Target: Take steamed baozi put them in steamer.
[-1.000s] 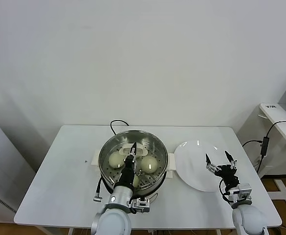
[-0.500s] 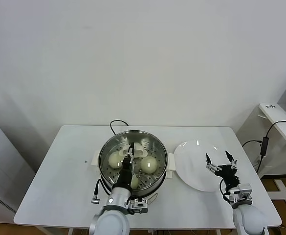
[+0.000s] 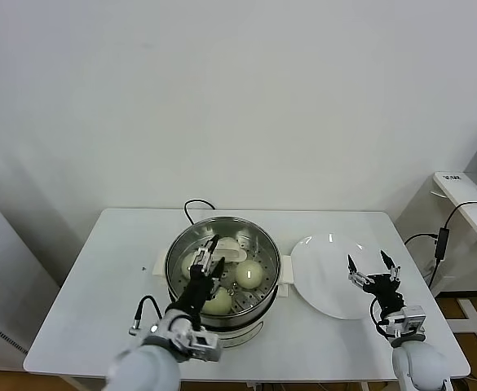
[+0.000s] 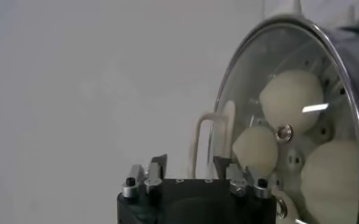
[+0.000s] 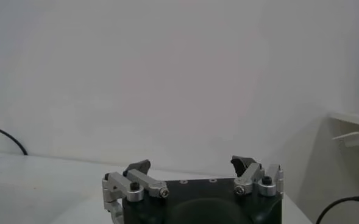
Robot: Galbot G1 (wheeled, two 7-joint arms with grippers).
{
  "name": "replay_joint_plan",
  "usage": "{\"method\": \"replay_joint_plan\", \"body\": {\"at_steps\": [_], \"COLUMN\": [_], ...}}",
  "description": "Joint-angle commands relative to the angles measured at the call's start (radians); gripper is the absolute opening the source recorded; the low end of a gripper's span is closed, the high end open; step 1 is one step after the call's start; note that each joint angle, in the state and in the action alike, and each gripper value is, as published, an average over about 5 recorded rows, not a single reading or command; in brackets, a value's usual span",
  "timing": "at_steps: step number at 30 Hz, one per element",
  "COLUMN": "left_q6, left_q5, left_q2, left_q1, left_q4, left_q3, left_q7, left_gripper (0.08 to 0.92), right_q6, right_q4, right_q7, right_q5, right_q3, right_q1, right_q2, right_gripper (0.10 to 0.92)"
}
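The steamer [image 3: 276, 259] is a shiny steel pot with a perforated tray, standing mid-table. Several pale round steamed baozi lie in it, one on the right [image 3: 251, 275] and one at the front [image 3: 218, 301]. My left gripper [image 3: 208, 258] hovers open just over the glass lid, by its handle, holding nothing. In the left wrist view its open gripper [image 4: 191, 167] points past the steamer's rim [image 4: 223, 103], with baozi [image 4: 291, 100] inside. My right gripper [image 3: 373, 271] stands open and empty over the right edge of the white plate [image 3: 324, 281]; the right wrist view shows the right gripper [image 5: 190, 164] spread wide.
A black cord [image 3: 191, 205] runs from behind the steamer. The table's front edge [image 3: 303, 376] lies close below both arms. A white side desk [image 3: 466, 195] with cables stands off to the right.
My left gripper has opened and let go of the lid's handle. The left arm has swung slightly to the left. The right arm has barely moved.
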Motion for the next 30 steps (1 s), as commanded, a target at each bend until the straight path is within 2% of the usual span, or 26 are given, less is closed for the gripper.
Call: {"method": "replay_joint_plan", "body": {"at_steps": [1,4,7,11,14,20,25,30], "left_q6": [-0.305,-0.337,-0.342,-0.342,-0.345,-0.327,-0.311,-0.297], "left_q5": [-1.279,-1.52,-1.631,-1.574,-1.488,-1.442,-1.468,-1.485], "left_q2": [0.057,0.024,-0.008,-0.045,-0.054,-0.022,0.019,0.042], "left_q1": [-0.019,-0.007,0.006,0.02,0.03,0.031,0.045,0.068], "left_q4": [-0.097,-0.063,-0.01,0.098,0.191,0.404,0.472,0.492], "left_q3": [-0.338,-0.447,-0.53,-0.586,-0.601,-0.61,-0.588,-0.566], "left_q7": [0.025,-0.034,-0.118,-0.239,-0.292,-0.329,-0.317,-0.307], "left_gripper": [0.707,0.782,0.816,0.822,0.823,0.823,0.823,0.823], "right_q6": [0.0,-0.008,-0.01,-0.007,-0.012,-0.035,-0.073,-0.132], "right_q4": [0.004,0.004,0.003,0.008,0.016,0.03,0.052,0.078], "right_q7": [-0.009,0.004,0.034,0.081,0.097,0.091,0.045,0.061], "right_q5": [0.015,0.029,0.03,0.028,0.028,0.057,0.054,0.08], "right_q3": [-0.001,-0.009,-0.015,-0.018,-0.013,-0.003,0.023,0.012], "right_q1": [0.007,0.017,0.024,0.024,0.019,0.003,-0.019,-0.033], "right_q2": [-0.005,-0.009,-0.016,-0.022,-0.021,-0.019,-0.016,-0.027], "right_gripper": [0.823,0.823,0.823,0.823,0.823,0.823,0.823,0.823]}}
